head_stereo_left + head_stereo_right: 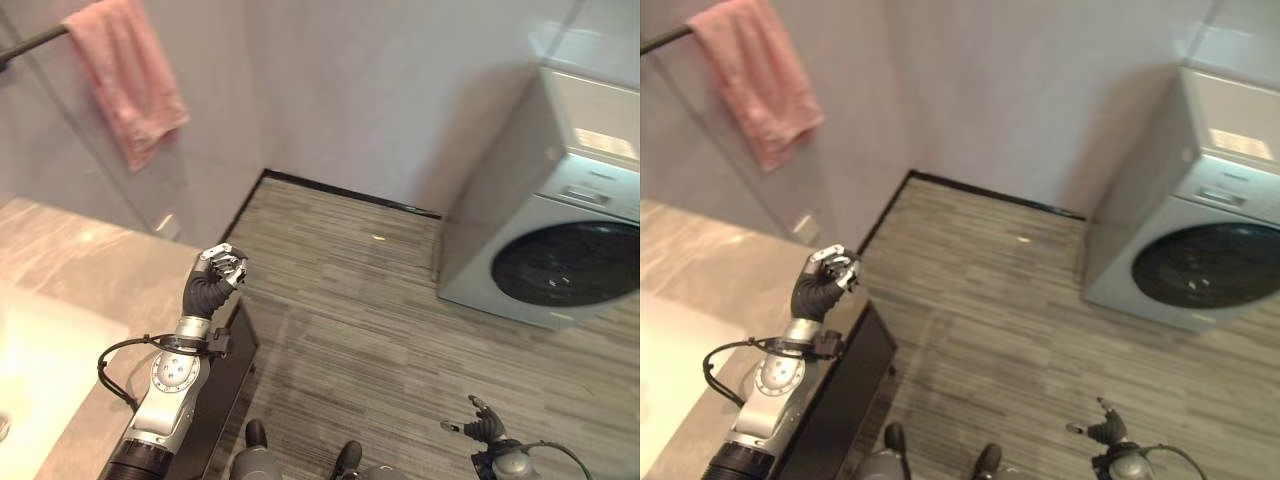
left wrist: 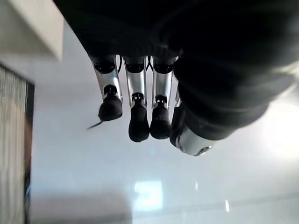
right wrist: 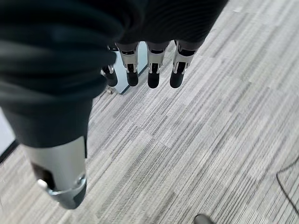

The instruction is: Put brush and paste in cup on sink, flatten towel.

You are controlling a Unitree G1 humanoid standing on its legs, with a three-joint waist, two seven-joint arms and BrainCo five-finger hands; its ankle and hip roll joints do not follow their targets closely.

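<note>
A pink towel hangs bunched and askew over a dark rail on the wall at the upper left. My left hand is raised above the right end of the beige counter, well below the towel and apart from it. In the left wrist view its fingers are curled shut with nothing in them. The white sink basin lies at the lower left. My right hand hangs low at the lower right over the floor, its fingers loosely spread and holding nothing.
A white washing machine with a dark round door stands at the right against the wall. The counter's dark cabinet side drops to the grey striped floor, which is free between cabinet and machine.
</note>
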